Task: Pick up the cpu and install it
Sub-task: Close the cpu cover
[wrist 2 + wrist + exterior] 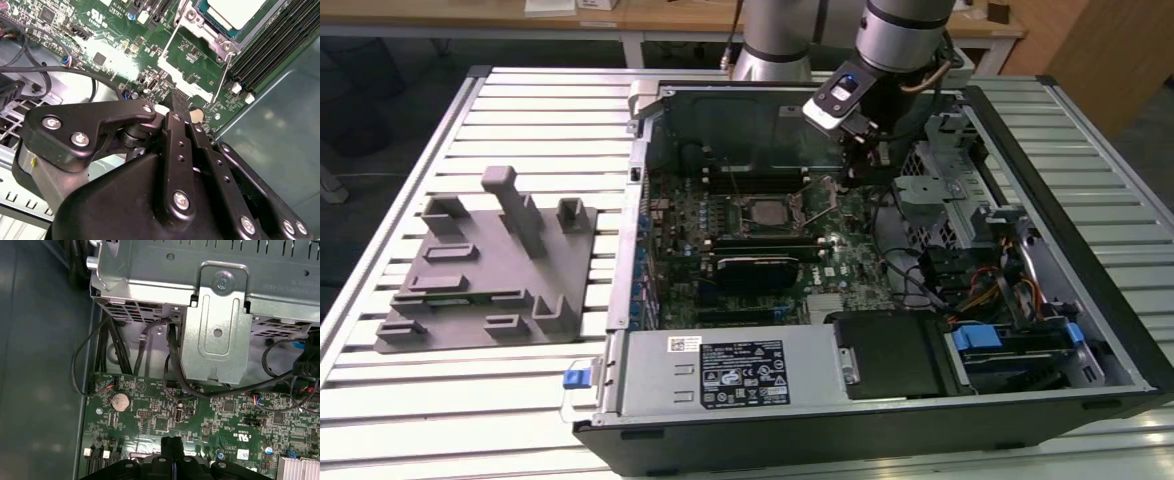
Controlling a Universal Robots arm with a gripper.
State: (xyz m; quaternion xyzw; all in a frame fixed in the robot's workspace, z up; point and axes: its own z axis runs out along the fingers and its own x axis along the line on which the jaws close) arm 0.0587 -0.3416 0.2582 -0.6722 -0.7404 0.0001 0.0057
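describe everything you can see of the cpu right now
The cpu is a small, flat, square chip with a pale silvery-beige metal top, partly in frame in the second wrist view. It lies level inside the metal socket frame on the green motherboard. The frame surrounds its edges. The gripper is shut and stands apart from it, over the board beside the socket.

Robotics lab: slatted aluminium table (520,110), wooden benches (667,15).
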